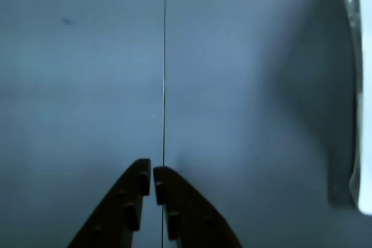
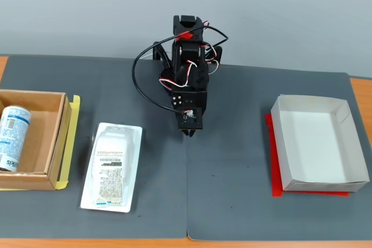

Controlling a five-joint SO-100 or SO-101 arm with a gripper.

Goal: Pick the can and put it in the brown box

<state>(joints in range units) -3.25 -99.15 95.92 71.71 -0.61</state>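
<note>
Fixed view shows the can (image 2: 11, 137) lying inside the brown box (image 2: 55, 143), well off to my right, so I judge the placing done and the step in hand is simply parking the arm. To do that well I would hold the arm centred over the mat seam (image 2: 187, 190), clear of the packet (image 2: 111, 166) to my right and the white box (image 2: 317, 143) to my left, and move nothing near the brown box that could jog the can.

Wrist view has the jaws (image 1: 152, 179) brought together, tips nearly touching, gripping nothing, above bare grey mat (image 1: 81, 85) with the seam running straight ahead of them. At the right edge a pale, glossy shape (image 1: 360, 91) is cut off; I cannot tell what it is. The can's left side is cropped by the fixed view, and its print is too small to read.
</note>
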